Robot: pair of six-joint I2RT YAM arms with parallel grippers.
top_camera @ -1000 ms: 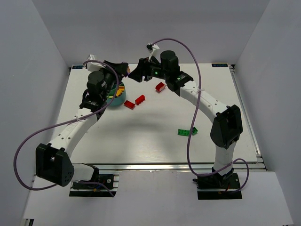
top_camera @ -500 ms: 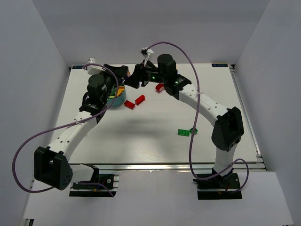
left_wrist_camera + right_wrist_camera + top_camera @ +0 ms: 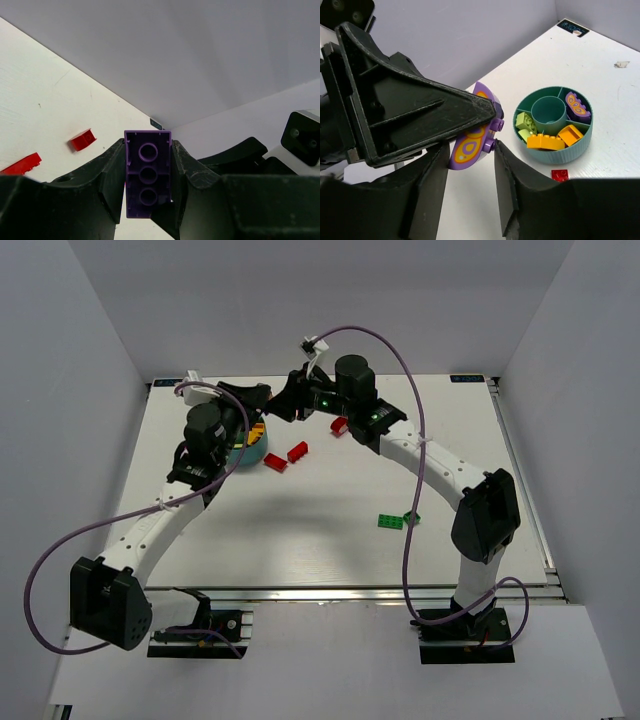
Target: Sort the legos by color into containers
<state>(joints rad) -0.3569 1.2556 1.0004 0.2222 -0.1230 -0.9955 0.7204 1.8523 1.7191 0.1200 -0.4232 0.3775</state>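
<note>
Grey walls box in a white desk, and both arms reach to its far left part. From above, the two pincers meet tip to tip just beyond the cup. Three red bricks lie right of the cup, and a green plate sits well apart, nearer the right arm's base. Only the wrist views show what is between the tips. The left pincer is clamped on a purple brick, whose hollow underside faces its camera, with a finger pressed to each long side. The right wrist view shows that brick's orange-printed face, up and left of the cup, which holds a lime piece, orange bricks and a purple piece. The right pincer straddles the brick at a narrow gap; whether its fingers touch it I cannot tell.
</note>
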